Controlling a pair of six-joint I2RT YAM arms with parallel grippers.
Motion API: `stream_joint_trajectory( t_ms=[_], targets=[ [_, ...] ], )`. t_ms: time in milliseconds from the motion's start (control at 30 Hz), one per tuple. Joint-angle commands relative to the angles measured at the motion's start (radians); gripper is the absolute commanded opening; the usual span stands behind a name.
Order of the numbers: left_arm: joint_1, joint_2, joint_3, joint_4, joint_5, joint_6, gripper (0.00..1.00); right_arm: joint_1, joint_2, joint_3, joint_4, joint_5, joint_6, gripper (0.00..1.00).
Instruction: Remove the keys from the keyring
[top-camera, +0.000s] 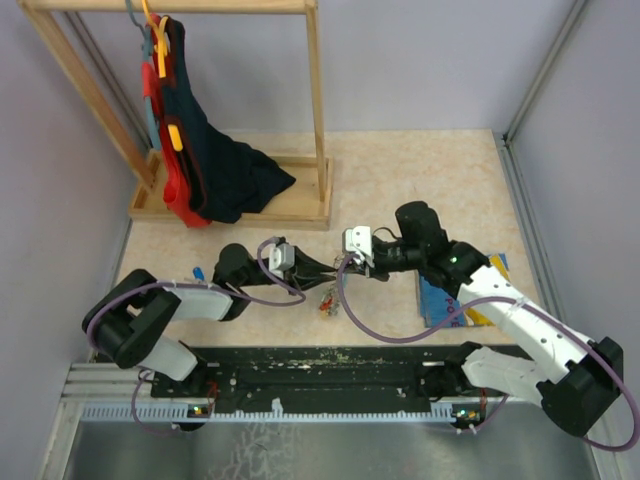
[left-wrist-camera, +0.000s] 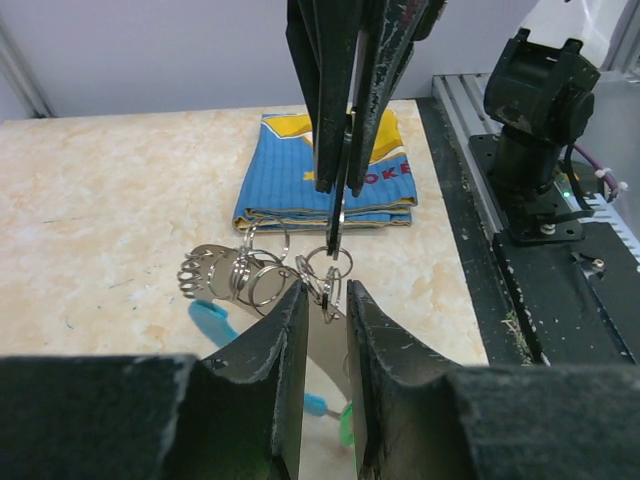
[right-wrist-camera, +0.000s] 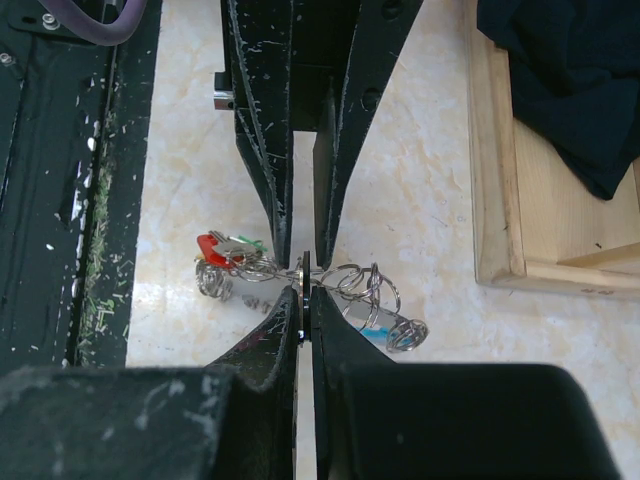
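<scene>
Both grippers meet over the middle of the table. My right gripper (top-camera: 343, 262) (right-wrist-camera: 304, 292) is shut on a thin upright ring of the keyring (right-wrist-camera: 365, 285), which hangs well above the table. The left gripper (top-camera: 328, 270) (left-wrist-camera: 326, 290) faces it, jaws a narrow gap apart around a cluster of small silvery rings (left-wrist-camera: 325, 275) without clearly pinching them. The keys (top-camera: 327, 301) dangle below, with a red head (right-wrist-camera: 210, 246) and a green one on one side. A blue head (left-wrist-camera: 212, 318) shows on the other side, by the strap with its light-blue patch (right-wrist-camera: 380, 325).
A folded blue cloth lies to the right, under the right arm. A wooden clothes rack (top-camera: 315, 120) with dark and red garments (top-camera: 215, 170) stands at the back left, its base (right-wrist-camera: 500, 200) near the grippers. The black mounting rail (top-camera: 320, 365) runs along the near edge.
</scene>
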Motion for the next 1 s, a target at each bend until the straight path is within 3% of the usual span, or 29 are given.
stream_joint_trajectory(
  t_ms=[0,533,633,733,967],
  targets=[
    [-0.006,0.006,0.027,-0.021,0.006,0.027,0.27,-0.010,-0.004,0.062,0.071,-0.049,0.006,0.00],
    [-0.007,0.018,0.044,-0.045,0.030,0.024,0.21,-0.010,-0.003,0.061,0.071,-0.050,0.008,0.00],
    [-0.006,0.018,0.050,-0.058,0.037,0.030,0.14,-0.009,-0.003,0.062,0.070,-0.050,0.009,0.00],
    [-0.007,0.012,0.051,-0.086,0.032,0.050,0.01,-0.010,-0.004,0.061,0.069,-0.047,0.007,0.00],
    [-0.006,-0.043,0.012,-0.068,-0.043,0.045,0.00,-0.033,-0.019,0.054,0.051,-0.009,-0.028,0.00]
  ],
)
